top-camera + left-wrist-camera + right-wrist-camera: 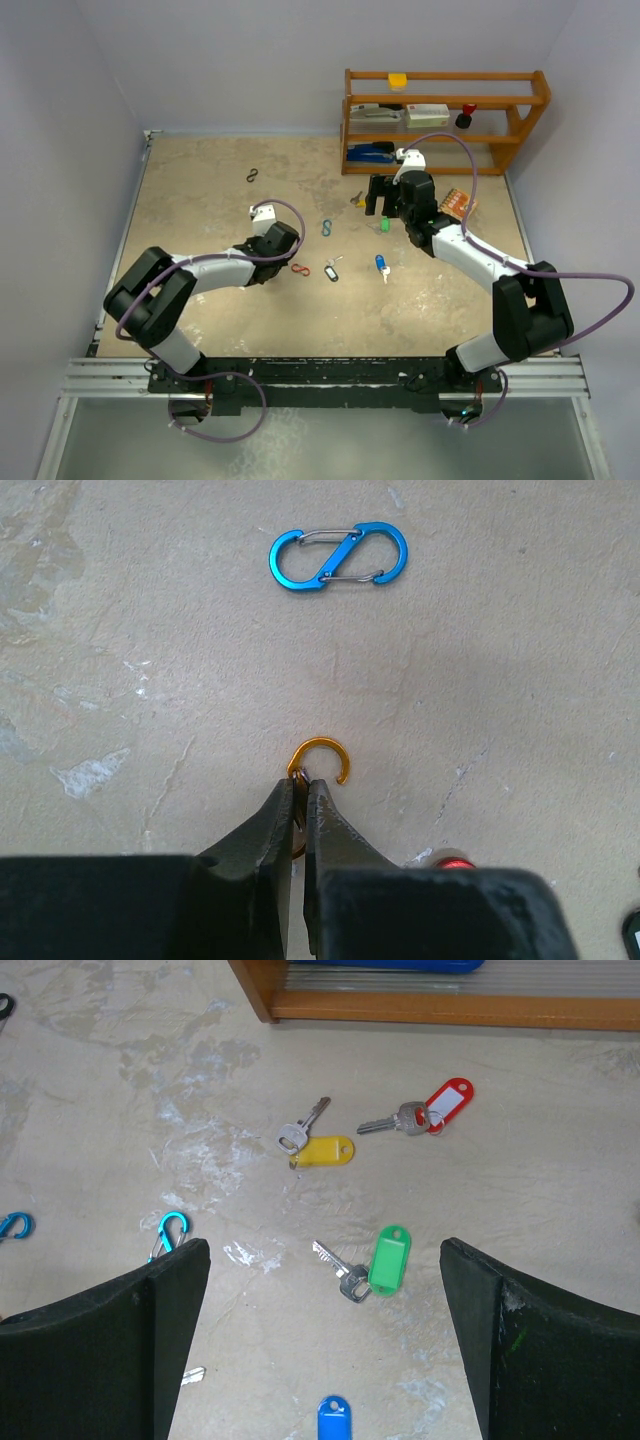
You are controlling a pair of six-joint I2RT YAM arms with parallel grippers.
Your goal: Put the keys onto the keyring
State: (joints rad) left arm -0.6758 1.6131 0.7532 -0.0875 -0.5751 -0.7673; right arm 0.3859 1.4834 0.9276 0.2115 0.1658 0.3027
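Beside the wooden shelf (440,1005), the right gripper (320,1260) hangs wide open over the green-tagged key (388,1258); the yellow-tagged key (325,1150) lies nearer the shelf. Far from the shelf, the left gripper (303,790) is clamped on the orange keyring (318,743). Next, likely: grasp a key for threading.

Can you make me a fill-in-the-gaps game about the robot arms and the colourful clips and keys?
1. The clip pinched in the left gripper is ___ in colour.
2. The right gripper has its jaws wide ___.
3. The S-shaped clip lying free in the left wrist view is ___.
4. Of the yellow-tagged key, green-tagged key and red-tagged key, the ___ one lies closest to the wooden shelf.
Missing words: orange, open, blue, red.
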